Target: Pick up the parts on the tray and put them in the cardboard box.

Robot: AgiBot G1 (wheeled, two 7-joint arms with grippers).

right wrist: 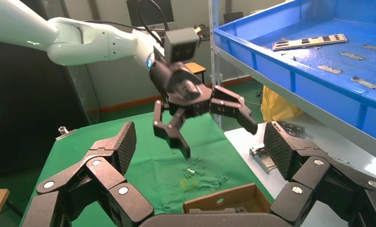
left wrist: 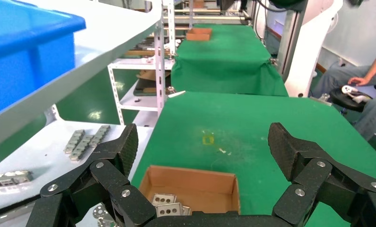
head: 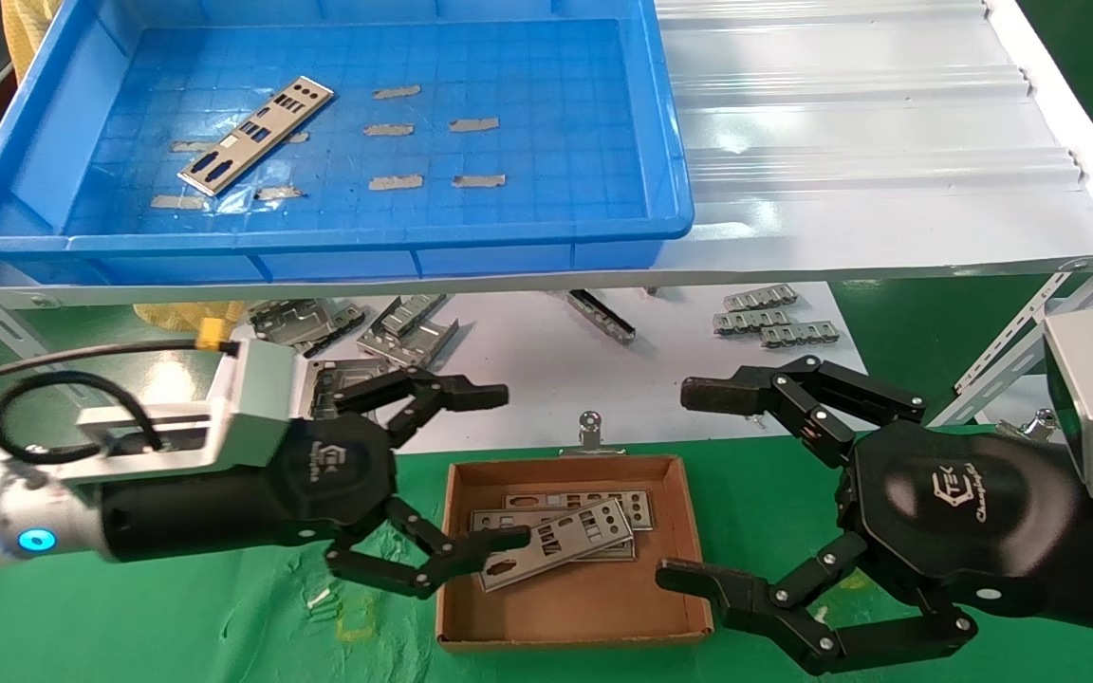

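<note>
Left tool (head: 494,465): wide apart, holding nothing, hovering at the left edge of the small shallow brown cardboard box (head: 456,569); lower finger (head: 499,543) over the box's left part, above the plates there.
Large shallow bright-blue plastic tray (head: 670,114): far left, on the raised white shelf (head: 888,142); short grey tape strips (head: 473,124) scattered on its grid floor.
Part left in tray: one thin flat silver punched metal plate (head: 255,134), lying flat and diagonal in the tray's left half.
Folded grey metal brackets (head: 409,327): on the lower white surface beneath the shelf, behind the left tool.
Cardboard box: centre near, on the green-covered desk (head: 224,626), between the two tools.
Parts in box: several silver punched plates (head: 594,517) stacked flat and crisscrossed in the far half, the top one tilted diagonally.
Small ridged grey metal strips (head: 765,318): three in a group on the lower white surface, far right of the box.
Right tool (head: 694,484): wide apart, holding nothing, just right of the box; lower finger (head: 698,579) near the box's right wall.
</note>
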